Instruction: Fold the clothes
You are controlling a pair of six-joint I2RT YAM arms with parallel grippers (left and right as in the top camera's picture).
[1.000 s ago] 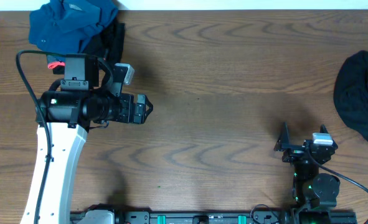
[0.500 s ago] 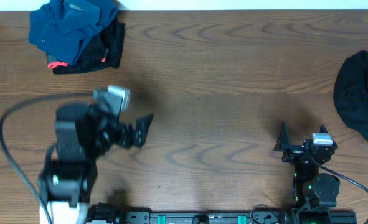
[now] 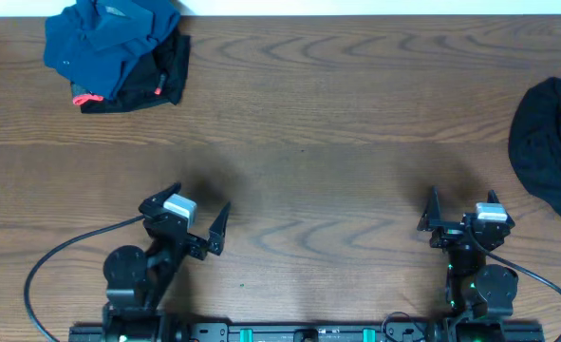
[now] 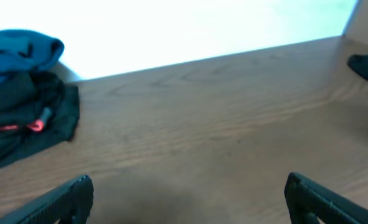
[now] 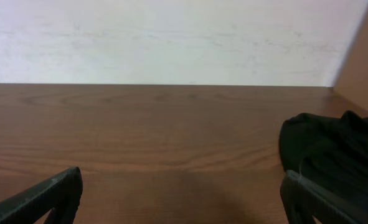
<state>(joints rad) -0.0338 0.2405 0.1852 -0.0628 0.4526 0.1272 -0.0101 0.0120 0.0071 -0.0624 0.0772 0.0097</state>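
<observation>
Draws left gripper (image 3: 202, 196) back, fingers spread and empty, teal shirt (image 3: 104, 38) left bunched far ahead; right gripper (image 5: 180, 186) spread too; folding seemingly unfinished

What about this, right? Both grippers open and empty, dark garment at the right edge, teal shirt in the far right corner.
No: the overhead view shows the teal shirt in the far left corner. The left gripper and right gripper are open and empty, the dark garment at the right edge.
</observation>
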